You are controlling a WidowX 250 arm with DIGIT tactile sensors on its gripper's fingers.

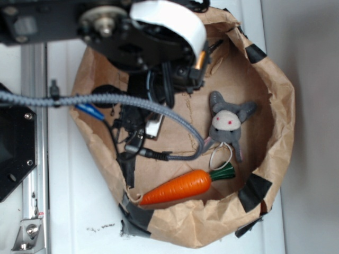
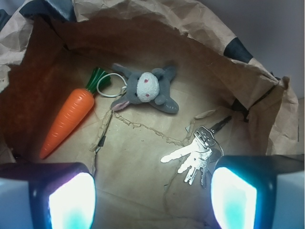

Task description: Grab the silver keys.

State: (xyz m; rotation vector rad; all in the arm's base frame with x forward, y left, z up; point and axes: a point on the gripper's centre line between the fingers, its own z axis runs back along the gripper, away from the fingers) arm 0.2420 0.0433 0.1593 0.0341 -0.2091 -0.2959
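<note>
The silver keys (image 2: 194, 155) lie fanned on the brown paper floor of the bag, with one dark-headed key (image 2: 220, 125) pointing away to the upper right. In the wrist view my gripper (image 2: 152, 202) hangs open above the floor, nothing between its fingers. The keys sit just ahead of and beside the right fingertip (image 2: 234, 196); the left fingertip (image 2: 71, 200) is far from them. In the exterior view my arm (image 1: 148, 47) covers the bag's left half and hides the keys.
A grey plush bunny (image 2: 147, 88) with a white loop (image 2: 106, 85) lies at the far side. An orange toy carrot (image 2: 69, 119) lies to its left. The crumpled paper bag wall (image 2: 267, 95), patched with black tape (image 1: 254, 191), rings everything.
</note>
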